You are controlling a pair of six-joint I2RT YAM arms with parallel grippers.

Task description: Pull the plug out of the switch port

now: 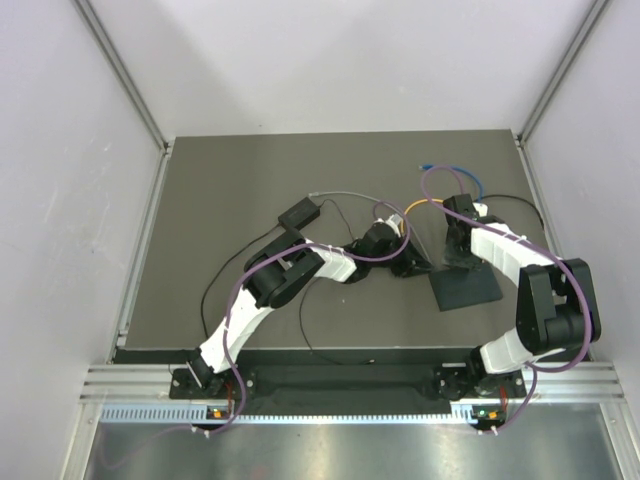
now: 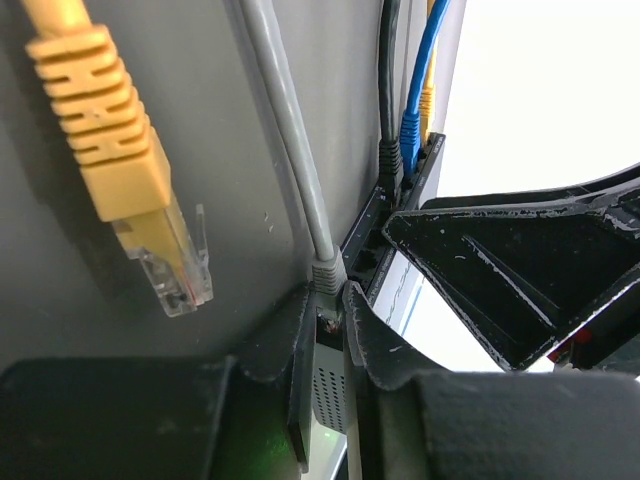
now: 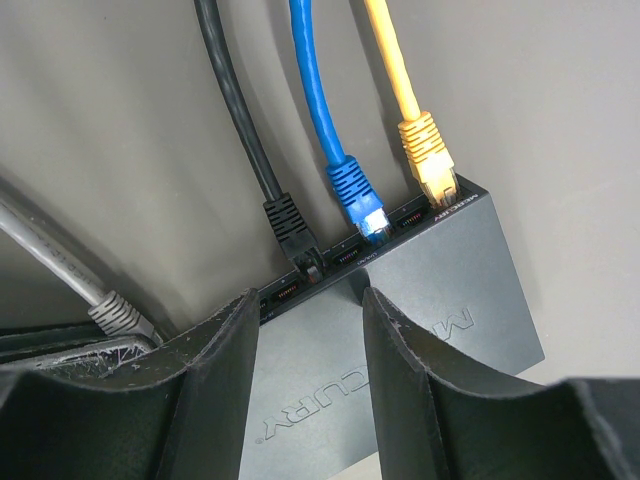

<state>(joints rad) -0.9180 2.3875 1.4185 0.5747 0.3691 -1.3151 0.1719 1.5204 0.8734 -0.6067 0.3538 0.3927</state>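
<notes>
Not done, I judge. One loose yellow plug (image 2: 165, 250) lies at 9 o'clock of the left claw (image 2: 335, 305), which is clamped on the grey plug (image 2: 327, 275) — seemingly seated. Next come the black plug (image 3: 292, 232), blue plug (image 3: 358, 195) and seated yellow plug (image 3: 428, 150): four in one switch (image 3: 420, 300), at 4 o'clock on the worktop (image 1: 230, 200). The right claw (image 3: 310, 300) — fingers apart — rests on it.

Small black oblong block (image 1: 299, 212) with thin black cord sat left-centre on dark grey mat (image 1: 230, 170), loose yellow plug (image 2: 150, 225) lay unconnected on mat, black plug (image 3: 288, 225), blue plug (image 3: 355, 190), second yellow plug (image 3: 428, 150) seated side by side, white walls (image 1: 60, 200) around.
</notes>
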